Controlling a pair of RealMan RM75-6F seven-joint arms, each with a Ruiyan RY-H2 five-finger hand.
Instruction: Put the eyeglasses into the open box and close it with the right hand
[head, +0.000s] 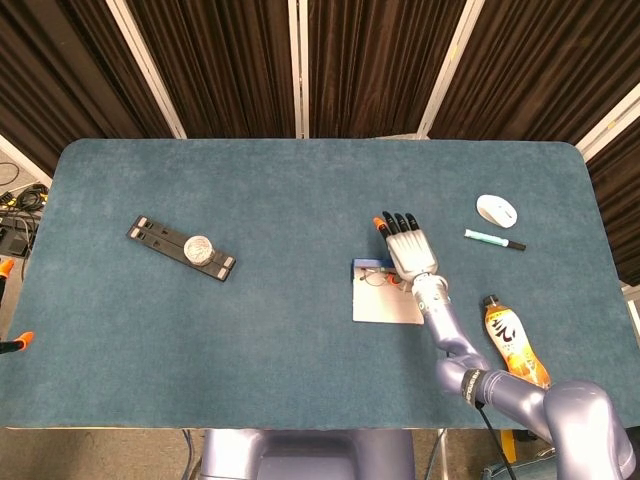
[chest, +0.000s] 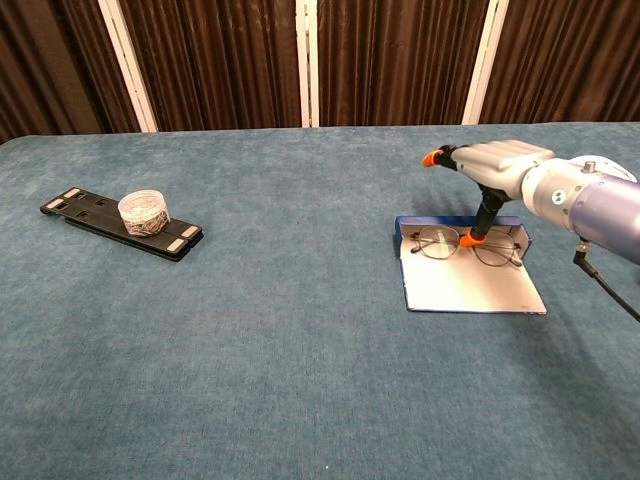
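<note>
Eyeglasses with thin wire frames lie in the open box, resting against its blue back wall, lenses facing the chest camera. The box's pale lid lies flat on the desk, toward 6 o'clock from the glasses. The right hand hovers palm down just over the glasses, fingers spread and holding nothing; one orange-tipped finger points down and reaches the frame near its bridge, though contact cannot be told. In the head view the same hand covers the box's 3 o'clock side. Only the left hand's fingertips show, at the head view's left edge.

At 3 o'clock from the box, near the desk's edge, sit a white computer mouse, a teal marker pen and an orange drink bottle. Well apart at 9 o'clock, a flat black bar carries a small clear round container.
</note>
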